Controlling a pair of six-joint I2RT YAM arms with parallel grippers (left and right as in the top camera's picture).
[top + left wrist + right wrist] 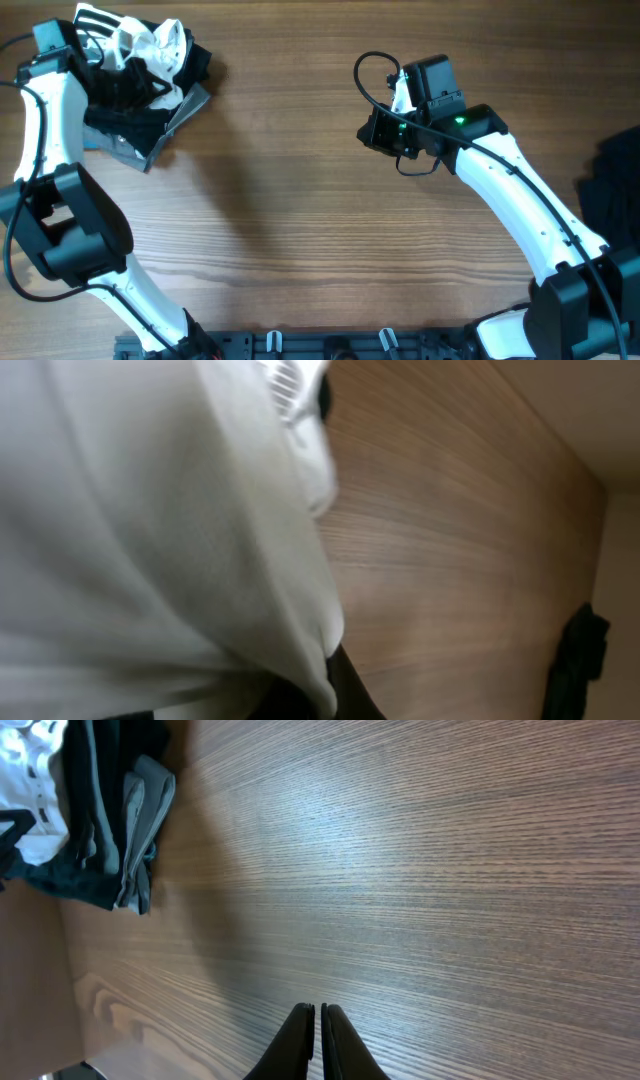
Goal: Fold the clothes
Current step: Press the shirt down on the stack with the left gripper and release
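A heap of clothes lies at the table's far left: a white garment [150, 48] with black stripes on top, black garments [125, 118] below it, and a grey one [178, 112] at the edge. My left gripper [112, 55] is in the heap. The white garment [150, 530] fills the left half of the left wrist view and hides the jaws, and they seem shut on it. My right gripper [385, 132] hangs over bare wood at the middle right. Its fingers [319, 1012] are shut and empty. The heap also shows in the right wrist view [95, 810].
A dark garment [612, 190] lies at the table's right edge, and it also shows in the left wrist view [575, 660]. The wooden tabletop [300, 220] stretches between the two arms. The arm bases stand at the front edge.
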